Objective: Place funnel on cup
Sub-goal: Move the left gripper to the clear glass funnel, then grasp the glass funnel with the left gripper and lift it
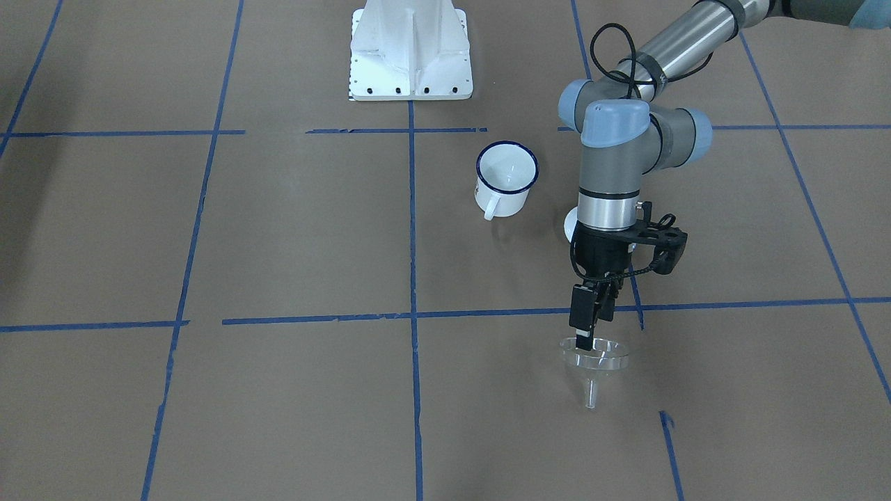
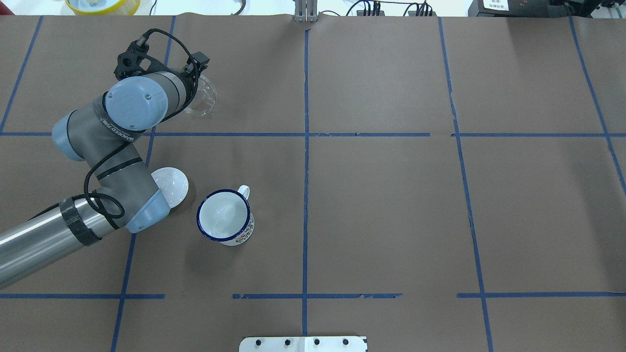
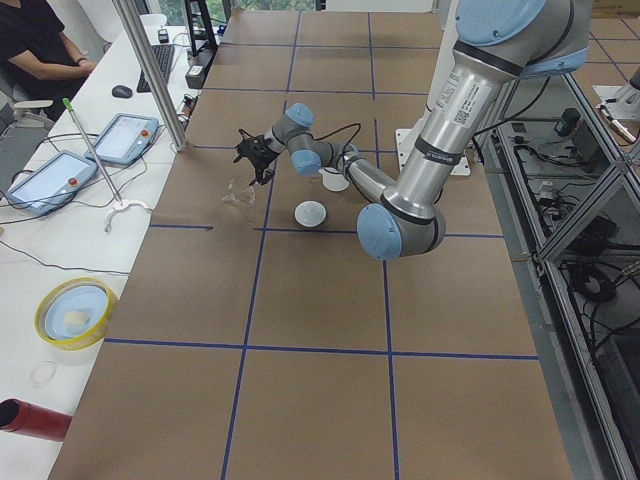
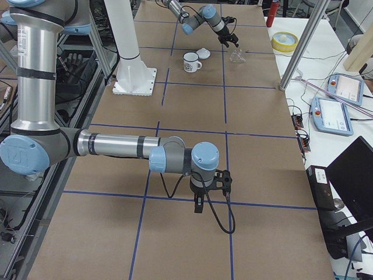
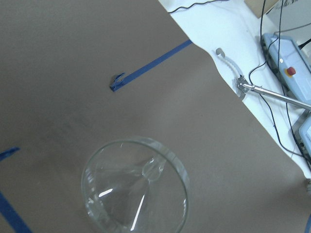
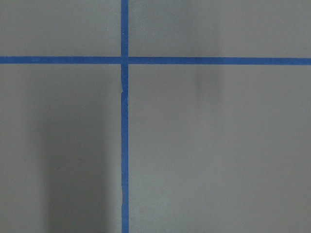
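Note:
The clear funnel lies on its side at the table's far left part, and my left gripper is open above it. It also shows in the overhead view and fills the bottom of the left wrist view. The funnel rests on the table. The white cup with a dark blue rim stands upright and empty nearer the robot's base. My right gripper hangs over bare table far from both; it is open.
A round white lid lies next to the cup, partly under my left arm. The white robot base stands at the table's near edge. A yellow dish, control tablets and a metal post stand beyond the far edge.

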Action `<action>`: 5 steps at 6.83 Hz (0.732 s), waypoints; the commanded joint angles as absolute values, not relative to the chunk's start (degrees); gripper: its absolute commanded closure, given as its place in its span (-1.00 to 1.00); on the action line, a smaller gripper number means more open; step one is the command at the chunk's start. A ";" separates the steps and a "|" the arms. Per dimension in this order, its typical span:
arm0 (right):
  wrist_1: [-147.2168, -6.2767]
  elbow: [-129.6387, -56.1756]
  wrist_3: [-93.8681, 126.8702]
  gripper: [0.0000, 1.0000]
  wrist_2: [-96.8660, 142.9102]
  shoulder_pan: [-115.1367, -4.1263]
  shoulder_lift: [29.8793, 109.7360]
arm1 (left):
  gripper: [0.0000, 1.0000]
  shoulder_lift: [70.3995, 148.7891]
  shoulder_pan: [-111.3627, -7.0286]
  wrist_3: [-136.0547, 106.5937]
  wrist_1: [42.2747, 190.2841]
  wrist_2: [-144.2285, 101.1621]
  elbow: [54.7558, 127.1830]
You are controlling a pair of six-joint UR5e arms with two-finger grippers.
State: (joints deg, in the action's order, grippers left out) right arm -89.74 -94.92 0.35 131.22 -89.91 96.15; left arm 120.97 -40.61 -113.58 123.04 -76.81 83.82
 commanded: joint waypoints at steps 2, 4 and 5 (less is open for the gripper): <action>-89.74 -94.92 0.35 -1.00 131.22 -89.91 96.15 | -0.85 122.43 -40.61 -113.12 128.49 -75.59 77.17; -89.74 -94.92 0.35 -1.00 131.22 -89.91 96.15 | -0.28 123.66 -40.61 -113.12 131.30 -75.67 74.37; -89.74 -94.92 0.35 -1.00 131.22 -89.91 96.15 | 0.40 123.84 -40.61 -113.03 131.57 -75.76 74.36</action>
